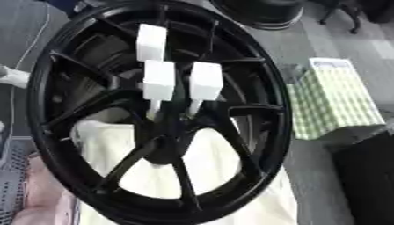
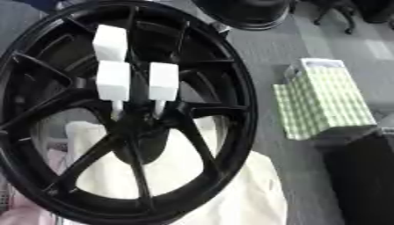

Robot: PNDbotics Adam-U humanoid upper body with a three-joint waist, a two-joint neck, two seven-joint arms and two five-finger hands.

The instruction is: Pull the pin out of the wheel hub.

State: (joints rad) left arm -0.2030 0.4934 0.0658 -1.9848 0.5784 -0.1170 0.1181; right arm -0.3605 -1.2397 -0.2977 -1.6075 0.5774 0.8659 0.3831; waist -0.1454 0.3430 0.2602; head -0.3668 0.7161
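A large black spoked wheel fills most of both views, tilted, with its hub near the middle. Three white pins with blocky heads stand in the hub area: a left one, a right one and a third higher up behind them. The two front pins show thin white shafts going down into the hub. Neither of my hands shows in either view.
A cream cloth lies under the wheel. A green-and-white checked bag stands to the right on the grey floor. A dark block sits at the lower right. Another black wheel lies at the top.
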